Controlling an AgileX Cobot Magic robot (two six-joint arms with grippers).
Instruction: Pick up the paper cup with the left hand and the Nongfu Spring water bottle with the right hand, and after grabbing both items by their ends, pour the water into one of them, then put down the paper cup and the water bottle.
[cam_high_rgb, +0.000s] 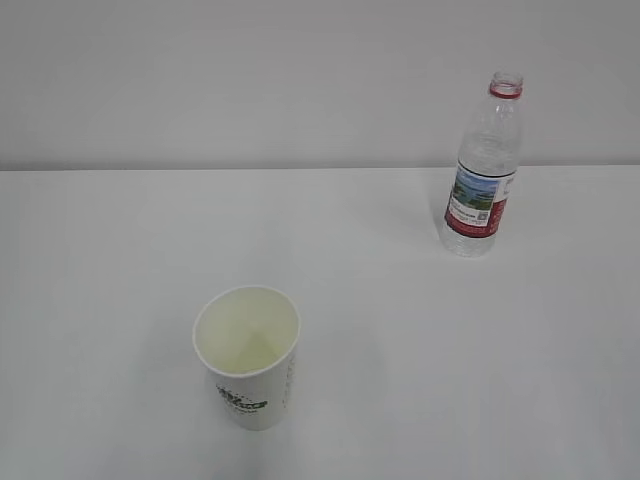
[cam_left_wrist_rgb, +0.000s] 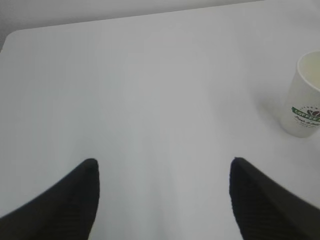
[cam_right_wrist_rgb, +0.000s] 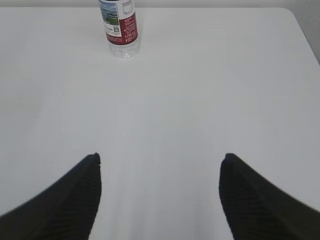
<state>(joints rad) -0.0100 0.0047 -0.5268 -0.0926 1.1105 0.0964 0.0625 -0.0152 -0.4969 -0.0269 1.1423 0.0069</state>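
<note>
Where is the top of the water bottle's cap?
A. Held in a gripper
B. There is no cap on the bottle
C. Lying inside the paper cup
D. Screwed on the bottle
B: the Nongfu Spring water bottle stands with an open mouth above its red neck ring, and no cap shows in the paper cup or anywhere on the table.

A plain white counter (cam_high_rgb: 120, 260) carries two things, both upright and well apart: the paper cup (cam_high_rgb: 248, 357) near the front, left of centre, and the uncapped Nongfu Spring water bottle (cam_high_rgb: 484, 170) far back on the right.
</note>
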